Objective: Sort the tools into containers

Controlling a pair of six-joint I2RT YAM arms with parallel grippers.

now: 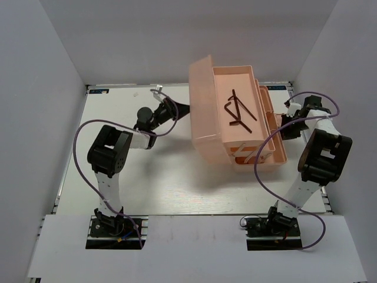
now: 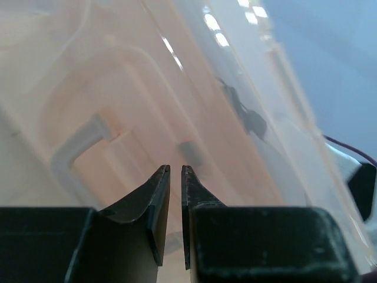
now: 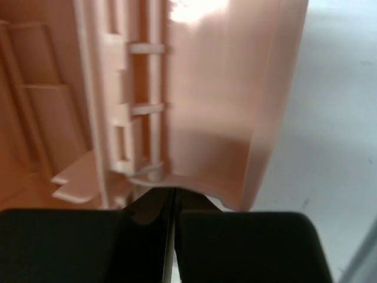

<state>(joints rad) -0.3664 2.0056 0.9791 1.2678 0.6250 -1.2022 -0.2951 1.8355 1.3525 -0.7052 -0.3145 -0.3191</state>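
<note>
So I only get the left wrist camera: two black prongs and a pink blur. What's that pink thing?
Observer: The top view shows an opened pink toolbox, with the left gripper at its raised lid.
Visitor: Anything inside?
Observer: Dark L-shaped hex keys lie in its top tray.
Visitor: And the other arm?
Observer: The right gripper is at the box's opposite side, fingers shut beside a lower tray.
</note>
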